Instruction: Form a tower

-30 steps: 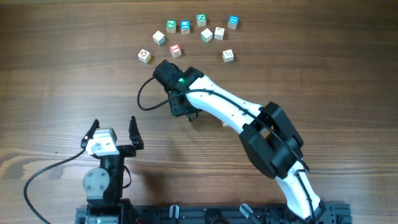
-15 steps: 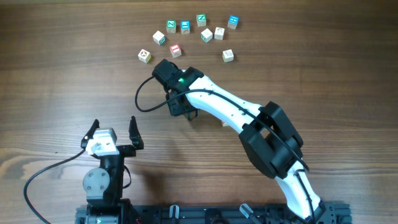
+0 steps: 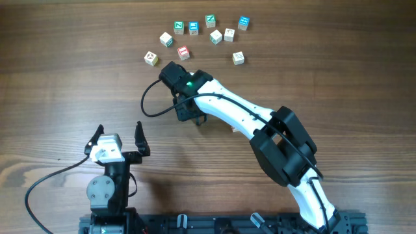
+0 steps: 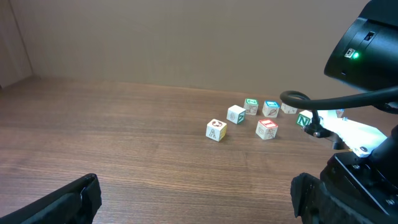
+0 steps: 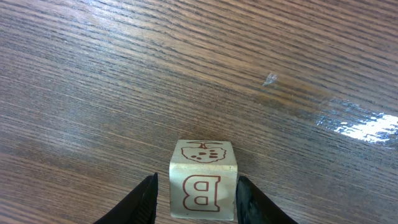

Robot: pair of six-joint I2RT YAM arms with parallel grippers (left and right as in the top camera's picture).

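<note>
**A:** What had changed over that last second?

**B:** Next to nothing. The black cable (image 3: 148,107) looped beside the right wrist had bulged out a little. The arm and every block lay as they had.

**A:** And the tower?

**B:** No stack showed in any view. The only piece of it I could name was the small pale wooden cube with a red letter B (image 5: 202,186). It sat squarely between the fingers of the right gripper (image 5: 197,180), upright, with its B face turned back toward the wrist.

**A:** Was it gripped?

**B:** I could not tell. The jaws stood partway apart. One finger lay against the cube or just beside it, and a sliver of the brown wooden table (image 5: 93,74) showed along the other. The left gripper (image 3: 118,133) hung wide apart with nothing in it, well away from the cube.

**A:** Which step, then?

**B:** I judged it an early one, handling the first block, whether setting it down or taking it up. The next move called for a straight vertical lift so that the cube was not nudged. After that came a reach to the scattered loose colour-faced cubes (image 3: 183,52), which lay well beyond the hand on its far side.
</note>
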